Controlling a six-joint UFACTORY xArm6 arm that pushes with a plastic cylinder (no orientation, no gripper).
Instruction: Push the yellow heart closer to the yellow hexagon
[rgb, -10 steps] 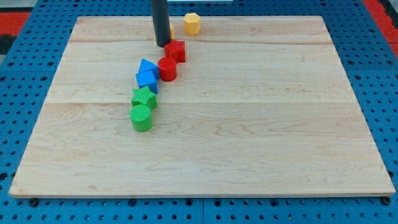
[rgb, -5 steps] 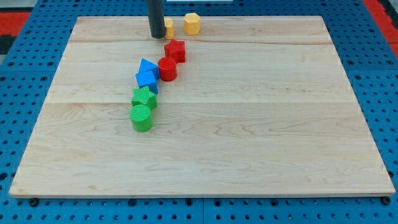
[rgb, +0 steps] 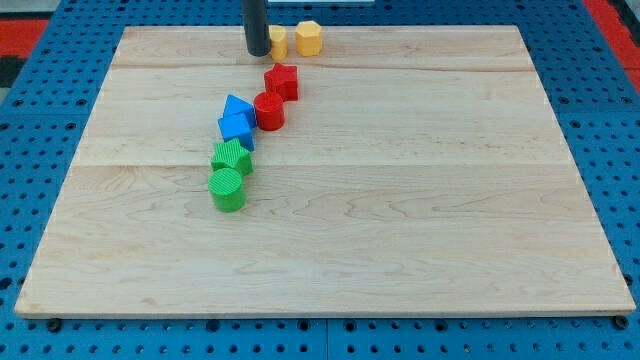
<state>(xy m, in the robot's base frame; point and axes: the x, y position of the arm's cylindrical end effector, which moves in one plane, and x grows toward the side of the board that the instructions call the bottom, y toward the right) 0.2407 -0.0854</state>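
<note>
Standing upright, my tip (rgb: 258, 53) touching yellow heart (rgb: 277, 42), yellow hexagon (rgb: 309, 38) just beyond.

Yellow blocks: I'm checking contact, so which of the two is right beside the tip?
The yellow heart, partly hidden behind my tip; the yellow hexagon sits farther toward the view's right.

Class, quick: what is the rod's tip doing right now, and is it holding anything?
My tip: no gripper, holds nothing; it sits against the left side of the yellow heart, with the yellow hexagon just right.
</note>
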